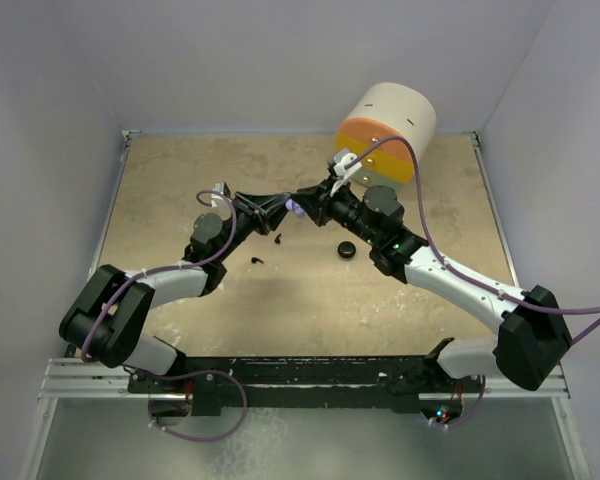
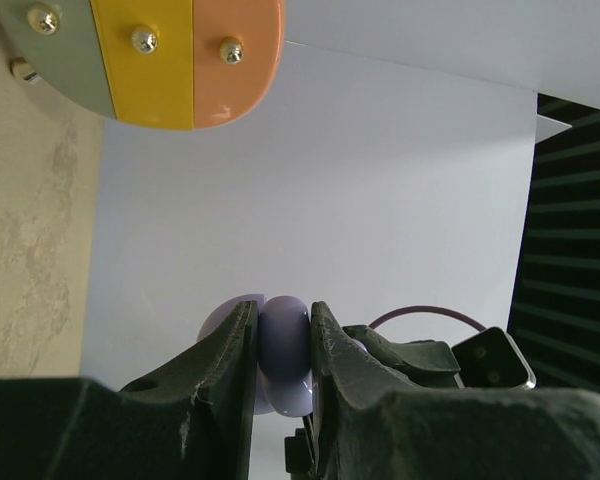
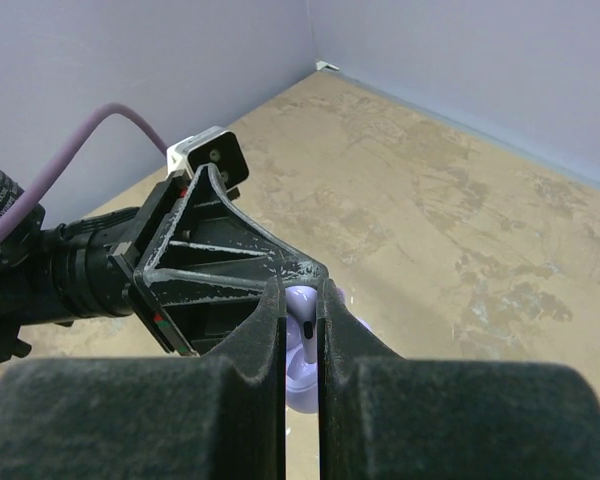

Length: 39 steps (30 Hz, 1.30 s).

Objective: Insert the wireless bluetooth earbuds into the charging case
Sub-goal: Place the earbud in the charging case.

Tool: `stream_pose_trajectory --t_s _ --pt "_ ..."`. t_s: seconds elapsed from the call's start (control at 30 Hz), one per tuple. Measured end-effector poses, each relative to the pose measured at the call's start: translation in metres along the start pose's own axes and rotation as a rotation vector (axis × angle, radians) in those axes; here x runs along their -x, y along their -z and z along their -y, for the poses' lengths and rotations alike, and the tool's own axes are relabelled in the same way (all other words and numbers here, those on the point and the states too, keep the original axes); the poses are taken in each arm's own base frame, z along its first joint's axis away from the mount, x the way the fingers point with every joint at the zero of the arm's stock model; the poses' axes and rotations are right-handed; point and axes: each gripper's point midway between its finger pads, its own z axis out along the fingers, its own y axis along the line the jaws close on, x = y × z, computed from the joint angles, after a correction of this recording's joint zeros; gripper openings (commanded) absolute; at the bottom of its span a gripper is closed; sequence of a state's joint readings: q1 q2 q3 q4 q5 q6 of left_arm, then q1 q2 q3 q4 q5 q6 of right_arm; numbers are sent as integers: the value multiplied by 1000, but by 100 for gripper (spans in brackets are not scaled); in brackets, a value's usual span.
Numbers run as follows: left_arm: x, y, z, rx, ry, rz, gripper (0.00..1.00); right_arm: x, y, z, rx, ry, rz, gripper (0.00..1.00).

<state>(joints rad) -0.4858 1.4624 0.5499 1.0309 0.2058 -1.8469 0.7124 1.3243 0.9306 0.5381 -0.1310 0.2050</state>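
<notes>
left gripper [image 2: 283, 322]: clamped on pale lavender round plastic charging case [image 2: 285, 355], held off the table. right gripper [image 3: 302, 300]: pinched shut on tiny pale lavender earbud [image 3: 307, 338] at the case, seemingly not yet seated. tiny black comma-shaped earbuds [image 1: 278, 237] at 7 o'clock and black round puck [image 1: 348, 248] at 4 o'clock remain.

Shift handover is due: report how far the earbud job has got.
Done: nothing confirmed seated. In hand: left jaws shut on the lavender case, right jaws shut on a lavender earbud at it. Remaining: two black earbuds lie loose near the black case; second lavender earbud unseen.
</notes>
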Motion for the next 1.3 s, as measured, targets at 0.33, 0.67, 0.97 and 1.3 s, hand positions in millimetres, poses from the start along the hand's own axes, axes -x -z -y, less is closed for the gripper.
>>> stream_pose_trajectory --t_s 0.33,0.67,0.97,1.3 --pt "-2 1 5 -12 -4 -7 0 -3 0 0 -1 3 -5 0" --pt "-4 2 9 -21 -8 -12 0 -3 0 1 -1 7 -6 0" --pt "-4 2 10 -22 -8 -12 0 -4 1 1 -1 14 -8 0" --pt "-4 0 14 -25 -9 -12 0 -6 1 2 -2 17 -10 5"
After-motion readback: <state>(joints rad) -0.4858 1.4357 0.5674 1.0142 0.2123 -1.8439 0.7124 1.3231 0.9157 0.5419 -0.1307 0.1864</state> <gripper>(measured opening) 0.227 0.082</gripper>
